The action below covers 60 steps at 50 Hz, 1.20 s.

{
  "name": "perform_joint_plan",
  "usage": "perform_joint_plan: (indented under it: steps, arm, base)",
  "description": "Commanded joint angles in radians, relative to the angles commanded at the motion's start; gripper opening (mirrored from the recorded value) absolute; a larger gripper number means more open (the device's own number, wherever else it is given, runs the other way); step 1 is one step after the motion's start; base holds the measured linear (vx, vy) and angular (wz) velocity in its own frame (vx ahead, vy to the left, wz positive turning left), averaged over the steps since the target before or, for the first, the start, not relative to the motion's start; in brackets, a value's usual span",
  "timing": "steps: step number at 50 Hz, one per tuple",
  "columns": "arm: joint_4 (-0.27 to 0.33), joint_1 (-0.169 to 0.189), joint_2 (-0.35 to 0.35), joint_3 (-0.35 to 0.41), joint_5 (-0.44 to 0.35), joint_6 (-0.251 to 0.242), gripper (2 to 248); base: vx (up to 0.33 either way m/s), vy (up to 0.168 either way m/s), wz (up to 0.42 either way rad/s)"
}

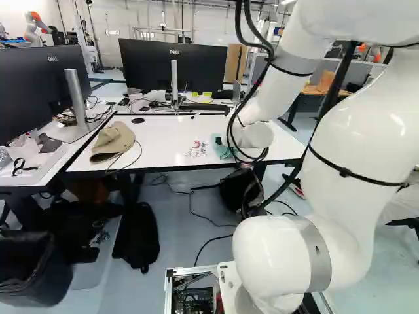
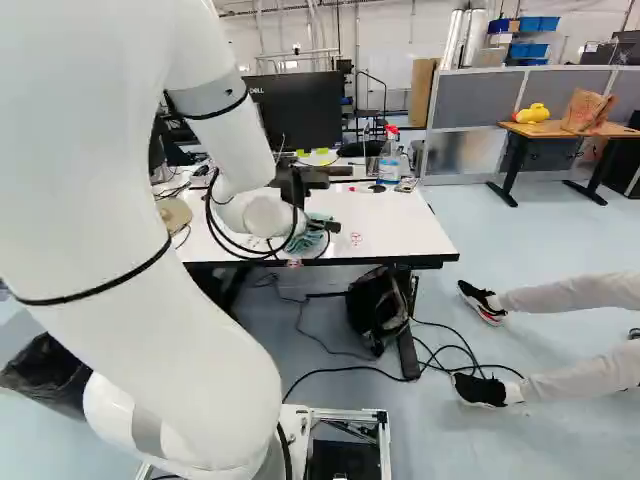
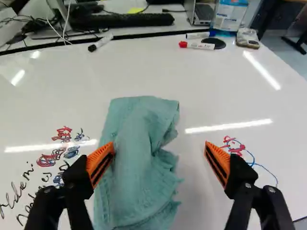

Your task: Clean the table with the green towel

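My gripper (image 2: 328,227) is low over the white table (image 2: 410,215) in the right base view, the teal-green towel (image 2: 303,240) close beside it. Seen from the wrist, the gripper (image 3: 159,151) stands wide open, with the crumpled towel (image 3: 134,167) mostly between and under its fingers. One orange pad overlaps the towel's edge; the other stands apart from it over bare tabletop. Red, blue and black pen marks (image 3: 57,158) lie on one side of the towel. A smaller red and blue scribble (image 3: 235,147) lies beyond the other finger.
Markers (image 3: 196,45), a black disc and a spray bottle (image 2: 389,155) stand or lie toward the table's far side. A tan cap (image 1: 112,141) with a cord lies on the table; monitors (image 1: 171,65) stand behind. A backpack (image 2: 375,310) is under the table. A person's legs extend at the right.
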<state>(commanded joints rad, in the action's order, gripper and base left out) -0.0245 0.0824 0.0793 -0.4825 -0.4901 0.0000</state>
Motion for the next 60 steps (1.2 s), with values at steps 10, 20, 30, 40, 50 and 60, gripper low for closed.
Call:
perform_joint_plan:
  steps: [10,20,30,40,50,60]
  arm:
    - [-0.003,-0.001,0.008,-0.009,0.042,0.0,247]
    - [-0.003,-0.001,0.008,-0.009,0.042,0.0,230]
    - [-0.003,-0.001,0.008,-0.009,0.042,0.0,165]
    - [-0.003,-0.001,0.008,-0.009,0.042,0.0,109]
    - [-0.003,-0.001,0.007,-0.008,0.042,0.0,45]
    - [-0.003,-0.001,-0.018,-0.002,0.042,0.0,42]
  base:
    - [0.0,0.0,0.0]
    - [0.0,0.0,0.0]
    - [0.0,0.0,0.0]
    - [0.0,0.0,0.0]
    - [0.0,0.0,0.0]
    - [0.0,0.0,0.0]
